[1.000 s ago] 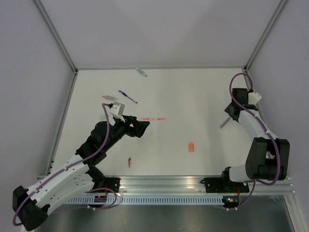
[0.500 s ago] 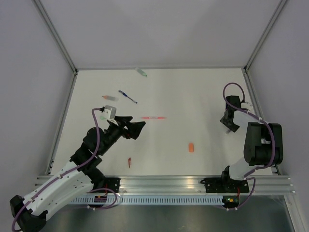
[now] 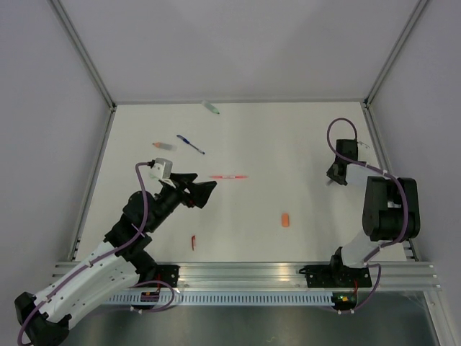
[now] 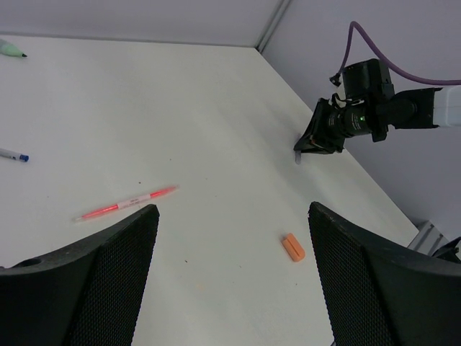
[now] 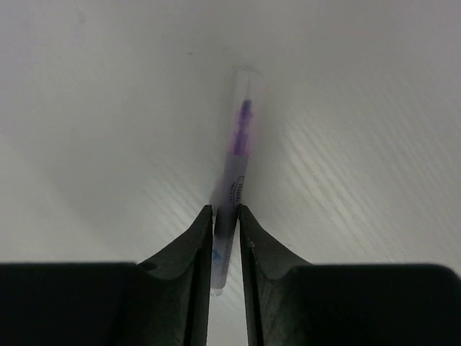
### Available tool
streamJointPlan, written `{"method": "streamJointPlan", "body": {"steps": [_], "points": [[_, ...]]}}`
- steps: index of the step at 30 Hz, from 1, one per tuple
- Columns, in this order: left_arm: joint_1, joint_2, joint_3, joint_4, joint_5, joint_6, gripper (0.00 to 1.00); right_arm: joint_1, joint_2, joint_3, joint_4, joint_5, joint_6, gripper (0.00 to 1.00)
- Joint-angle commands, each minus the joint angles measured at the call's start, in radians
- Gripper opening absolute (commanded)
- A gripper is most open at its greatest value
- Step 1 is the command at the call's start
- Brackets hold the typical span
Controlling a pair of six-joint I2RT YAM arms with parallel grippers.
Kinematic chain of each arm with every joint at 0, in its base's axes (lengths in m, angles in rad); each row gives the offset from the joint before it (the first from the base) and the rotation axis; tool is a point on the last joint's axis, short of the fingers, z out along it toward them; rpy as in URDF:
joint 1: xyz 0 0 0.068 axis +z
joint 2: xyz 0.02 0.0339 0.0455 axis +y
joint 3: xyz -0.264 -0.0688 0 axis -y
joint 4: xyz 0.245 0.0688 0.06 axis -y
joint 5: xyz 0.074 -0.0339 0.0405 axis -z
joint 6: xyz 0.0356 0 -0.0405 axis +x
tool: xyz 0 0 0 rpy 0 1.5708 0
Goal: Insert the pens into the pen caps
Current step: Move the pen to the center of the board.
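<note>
On the white table (image 3: 288, 144), my right gripper (image 5: 225, 216) pinches a clear pen (image 5: 242, 122) pointing to 12 o'clock, its print unreadable. My left gripper (image 4: 232, 209) gapes wide.

Here's a matte white tabletop (image 3: 288, 137), evenly lit with only soft shadows, boxed in by 3 plain pale lilac-grey wall panels (image 3: 238, 43) at the back, left and right. 2 slim aluminium frame posts (image 3: 81, 54) run up from the far corners. Along the near edge lies a ribbed silver aluminium rail (image 3: 245, 272), with a slotted strip (image 3: 245, 297) just below it.
</note>
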State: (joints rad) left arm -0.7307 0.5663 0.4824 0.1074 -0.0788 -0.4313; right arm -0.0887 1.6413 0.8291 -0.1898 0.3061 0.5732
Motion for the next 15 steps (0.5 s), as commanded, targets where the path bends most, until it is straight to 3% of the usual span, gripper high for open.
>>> {"method": "streamJointPlan", "body": {"steps": [1,7,15], "points": [[-0.001,-0.008,-0.014,0.040,-0.032,-0.007,0.89,0.052,0.098,-0.024,0.013,-0.199,-0.101,0.25],[0.001,-0.028,-0.025,0.041,-0.061,-0.003,0.89,0.338,0.198,0.160,-0.082,-0.162,-0.190,0.18],[-0.001,-0.075,-0.064,0.061,-0.133,-0.003,0.89,0.451,0.206,0.197,-0.050,-0.282,-0.115,0.16]]}}
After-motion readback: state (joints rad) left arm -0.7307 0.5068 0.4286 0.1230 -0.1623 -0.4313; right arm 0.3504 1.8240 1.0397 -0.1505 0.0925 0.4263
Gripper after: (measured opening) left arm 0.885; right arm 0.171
